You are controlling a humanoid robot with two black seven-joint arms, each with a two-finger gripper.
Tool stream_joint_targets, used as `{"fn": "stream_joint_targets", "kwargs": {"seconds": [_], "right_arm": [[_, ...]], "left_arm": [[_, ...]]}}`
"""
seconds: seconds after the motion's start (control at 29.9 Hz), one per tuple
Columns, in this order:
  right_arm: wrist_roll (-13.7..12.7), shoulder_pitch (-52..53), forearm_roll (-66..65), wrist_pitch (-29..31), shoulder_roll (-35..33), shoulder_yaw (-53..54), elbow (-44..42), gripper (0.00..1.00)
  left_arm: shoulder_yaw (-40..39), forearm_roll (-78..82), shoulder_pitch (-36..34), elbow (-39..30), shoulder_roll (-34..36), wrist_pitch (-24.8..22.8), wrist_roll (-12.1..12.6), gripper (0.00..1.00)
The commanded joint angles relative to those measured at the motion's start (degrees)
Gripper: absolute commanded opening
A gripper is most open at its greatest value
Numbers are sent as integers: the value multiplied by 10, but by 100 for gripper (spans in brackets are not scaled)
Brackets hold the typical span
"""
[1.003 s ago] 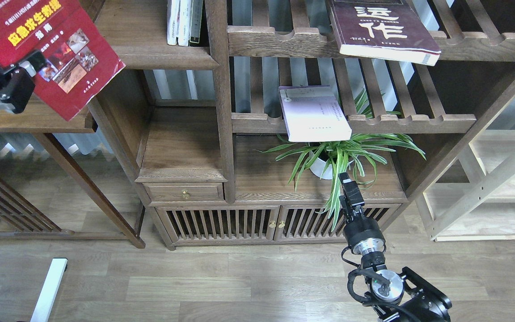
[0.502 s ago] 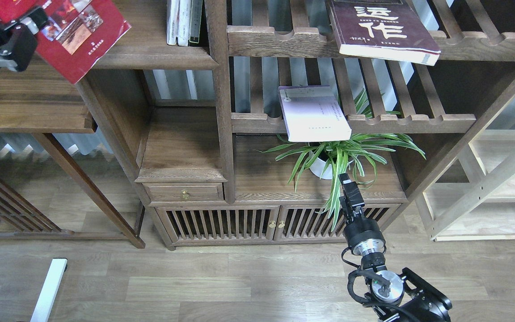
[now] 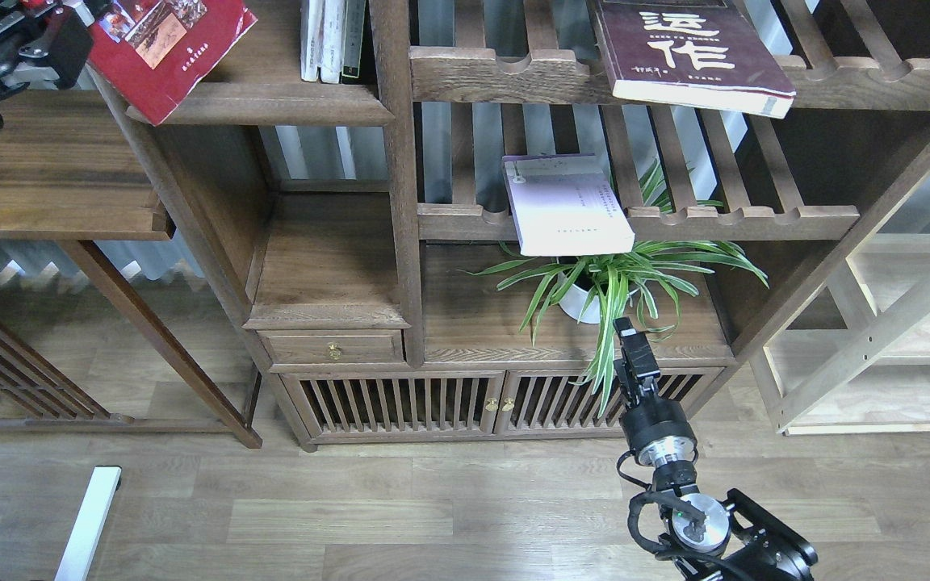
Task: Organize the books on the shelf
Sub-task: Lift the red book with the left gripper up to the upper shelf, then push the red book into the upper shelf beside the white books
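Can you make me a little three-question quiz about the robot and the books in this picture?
1. True or false: the maroon book lies on a slatted rack.
2. Which gripper holds the red book? A) left B) right C) neither
3. Fill in: below the lavender book stands a potted ____.

Key:
1. True; it sticks out over the rack's front rail.
2. A; the left gripper holds it over the shelf, while the right gripper hangs low near the plant.
3. plant
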Motion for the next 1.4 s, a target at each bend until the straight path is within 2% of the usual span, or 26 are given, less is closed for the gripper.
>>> {"fn": "stream_joint_targets", "kwargs": {"seconds": [0.0,0.33,0.6,1.0,1.37], "right_arm": [[1,-1,1,0,0,0,2,100],[0,-12,8,0,0,4,4,100],[0,-12,11,0,0,4,10,100],[0,-16,12,0,0,5,16,100],[0,-17,13,0,0,5,18,100]], "left_arm": [[14,-4,-4,4,0,22,0,9],[48,-16,-29,11,2,77,0,9],[78,-16,-91,43,5,114,0,9],[169,-16,-185,121,-1,175,0,9],[245,-16,-318,248,-46,181,0,9]]}}
